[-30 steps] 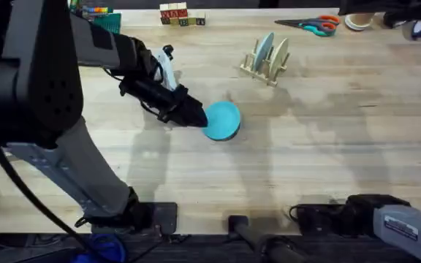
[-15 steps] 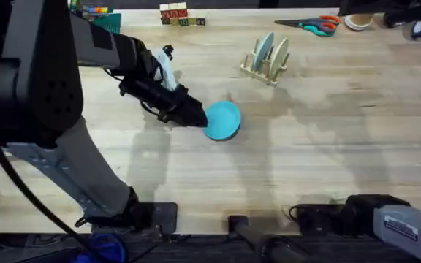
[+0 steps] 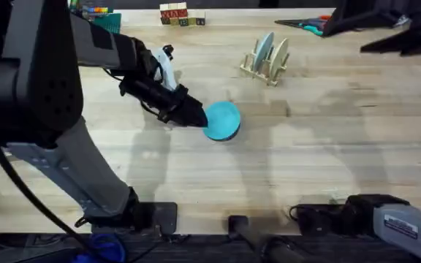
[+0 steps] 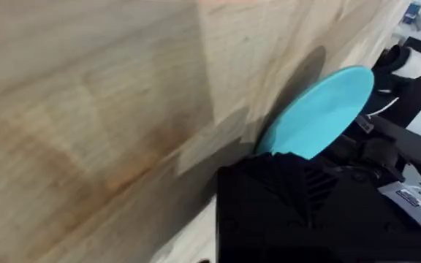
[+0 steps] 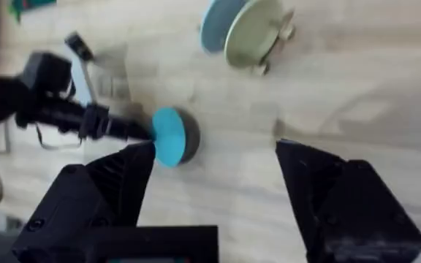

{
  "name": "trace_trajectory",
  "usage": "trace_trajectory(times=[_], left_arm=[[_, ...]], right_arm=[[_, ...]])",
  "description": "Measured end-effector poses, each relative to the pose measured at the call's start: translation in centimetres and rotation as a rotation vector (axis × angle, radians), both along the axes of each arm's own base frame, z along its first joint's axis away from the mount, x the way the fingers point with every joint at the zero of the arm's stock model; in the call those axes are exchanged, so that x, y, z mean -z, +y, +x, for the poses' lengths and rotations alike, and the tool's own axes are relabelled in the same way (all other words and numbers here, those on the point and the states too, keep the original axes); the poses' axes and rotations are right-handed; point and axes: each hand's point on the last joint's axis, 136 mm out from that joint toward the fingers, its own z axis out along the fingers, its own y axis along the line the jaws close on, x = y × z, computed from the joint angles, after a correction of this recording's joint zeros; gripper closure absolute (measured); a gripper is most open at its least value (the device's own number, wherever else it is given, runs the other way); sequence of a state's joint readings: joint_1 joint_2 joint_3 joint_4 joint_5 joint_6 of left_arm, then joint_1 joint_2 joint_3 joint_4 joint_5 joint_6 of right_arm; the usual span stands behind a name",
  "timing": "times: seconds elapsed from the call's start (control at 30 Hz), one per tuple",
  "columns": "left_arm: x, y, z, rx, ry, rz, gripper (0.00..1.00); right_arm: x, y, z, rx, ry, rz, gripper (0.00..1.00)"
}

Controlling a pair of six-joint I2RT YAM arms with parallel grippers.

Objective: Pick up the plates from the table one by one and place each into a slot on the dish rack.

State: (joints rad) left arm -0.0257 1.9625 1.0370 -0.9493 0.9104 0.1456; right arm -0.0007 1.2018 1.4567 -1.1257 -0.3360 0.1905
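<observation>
Meanwhile the left end effector [image 3: 199, 117] pinches the turquoise plate [image 3: 222, 120]; the right end effector [image 5: 214, 179] hangs spread.

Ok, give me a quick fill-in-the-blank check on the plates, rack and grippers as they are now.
1. The left gripper grips the bright ___ round plate.
2. The small pale wooden dish rack already holds ___ plates.
3. The right gripper has its fingers ___.

Missing words: turquoise; two; open
</observation>
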Motion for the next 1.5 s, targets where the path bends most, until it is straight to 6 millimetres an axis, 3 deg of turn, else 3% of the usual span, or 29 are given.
trace_trajectory(times=[0.4, 0.67, 1.07, 1.1, 1.5], left_arm=[[0.0, 0.0, 0.0, 0.0, 0.0, 0.0, 0.958], [0.0, 0.0, 0.0, 0.0, 0.0, 0.0, 0.958], [0.0, 0.0, 0.0, 0.0, -0.001, 0.0, 0.958], [0.0, 0.0, 0.0, 0.0, 0.0, 0.0, 0.958], [0.0, 0.0, 0.0, 0.0, -0.001, 0.0, 0.958]], right_arm=[[2.9, 2.9, -1.8, -0.143, 0.153, 0.027, 0.007], [7.1, 4.9, -2.6, -0.218, 0.222, 0.067, 0.007], [14.0, 9.8, -4.2, -0.339, 0.266, 0.142, 0.007], [14.6, 11.0, -3.7, -0.344, 0.235, 0.164, 0.007], [15.5, 11.4, -3.7, -0.32, 0.25, 0.184, 0.007]])
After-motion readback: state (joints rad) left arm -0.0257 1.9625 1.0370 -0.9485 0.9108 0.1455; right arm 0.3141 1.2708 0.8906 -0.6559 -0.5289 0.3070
